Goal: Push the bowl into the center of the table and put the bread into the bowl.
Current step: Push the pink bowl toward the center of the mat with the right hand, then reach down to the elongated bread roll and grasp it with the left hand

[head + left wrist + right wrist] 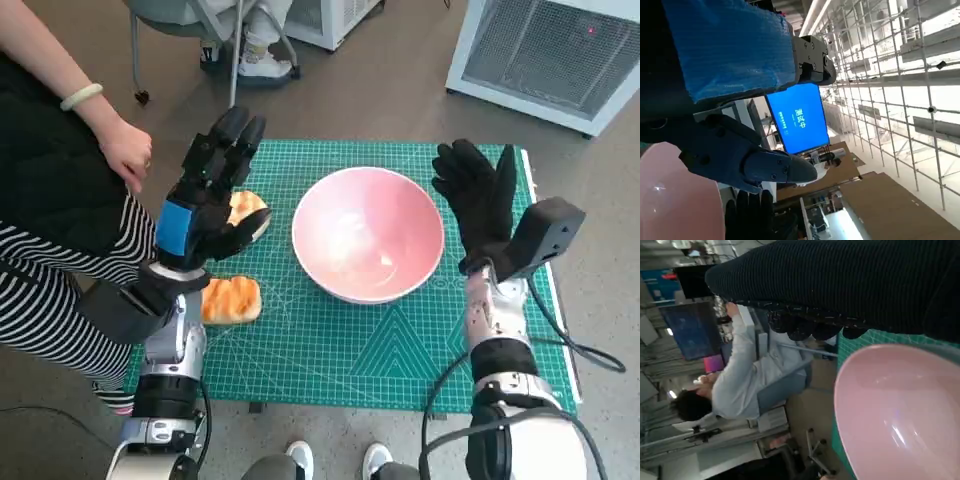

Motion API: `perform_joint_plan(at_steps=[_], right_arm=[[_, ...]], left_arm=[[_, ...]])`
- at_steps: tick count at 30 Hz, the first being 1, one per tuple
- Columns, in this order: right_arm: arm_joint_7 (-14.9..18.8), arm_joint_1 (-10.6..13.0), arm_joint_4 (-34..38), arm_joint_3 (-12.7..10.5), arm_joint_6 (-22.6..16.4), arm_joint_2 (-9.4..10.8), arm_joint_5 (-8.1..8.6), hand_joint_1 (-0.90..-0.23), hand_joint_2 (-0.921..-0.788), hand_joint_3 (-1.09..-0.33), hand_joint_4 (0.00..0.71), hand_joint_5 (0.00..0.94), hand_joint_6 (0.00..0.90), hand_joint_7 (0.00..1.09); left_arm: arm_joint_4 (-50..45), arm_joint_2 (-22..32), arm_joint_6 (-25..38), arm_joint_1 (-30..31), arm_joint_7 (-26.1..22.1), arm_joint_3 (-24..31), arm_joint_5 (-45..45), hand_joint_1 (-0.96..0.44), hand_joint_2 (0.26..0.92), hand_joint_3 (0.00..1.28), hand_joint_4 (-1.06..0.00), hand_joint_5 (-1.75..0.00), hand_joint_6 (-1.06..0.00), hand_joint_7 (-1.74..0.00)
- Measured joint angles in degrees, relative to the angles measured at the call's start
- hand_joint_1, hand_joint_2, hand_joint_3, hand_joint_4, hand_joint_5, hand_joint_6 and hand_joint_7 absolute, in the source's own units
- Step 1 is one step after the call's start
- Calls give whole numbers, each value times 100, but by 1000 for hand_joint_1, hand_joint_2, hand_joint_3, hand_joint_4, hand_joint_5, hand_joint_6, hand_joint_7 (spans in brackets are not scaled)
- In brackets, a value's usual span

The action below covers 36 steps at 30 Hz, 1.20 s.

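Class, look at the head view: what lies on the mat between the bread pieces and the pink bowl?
Nothing: between the bread and the bowl the head view shows only bare green mat.

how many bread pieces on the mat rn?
2. One bread piece lies under the left hand, partly covered by it. The other lies nearer the robot, beside the left forearm. Both are left of the pink bowl, which looks empty.

Open green cutting-mat surface [330,350] lies before the round pink plastic bowl [368,234]; a person's hand [127,152] crowds the left edge.
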Motion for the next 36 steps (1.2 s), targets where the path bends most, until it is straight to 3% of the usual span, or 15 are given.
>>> perform_joint_plan(at_steps=[6,17,21,24,29,36], right_arm=[[243,330,-1295,193,-672,5,29,-653,-921,-765,118,17,143,207],[482,1392,-3816,777,-648,185,134,-709,-921,-680,168,28,191,255],[540,1583,-4346,918,-602,194,248,-719,-921,-657,175,26,192,265],[556,1678,-4588,973,-553,187,263,-724,-921,-645,177,23,190,272],[564,1843,-4930,1067,-417,146,265,-724,-921,-640,176,20,187,279],[542,1971,-5223,1149,-230,140,258,-718,-921,-637,174,15,181,289]], left_arm=[[-54,96,70,2,-26,22,-33,-507,921,233,-238,-2,-179,-281],[-236,643,326,6,-503,35,-46,-422,911,105,-249,-3,-185,-246],[-331,1341,562,17,-810,4,342,-303,857,36,-238,-1,-188,-222],[-542,1975,983,34,-1098,-34,599,-93,792,13,-196,-2,-218,-159],[-1060,2968,1877,126,-1623,-175,952,87,770,4,-142,-2,-231,-97],[-2124,3926,3117,428,-2085,-533,1765,77,764,1,-94,0,-248,-58]])
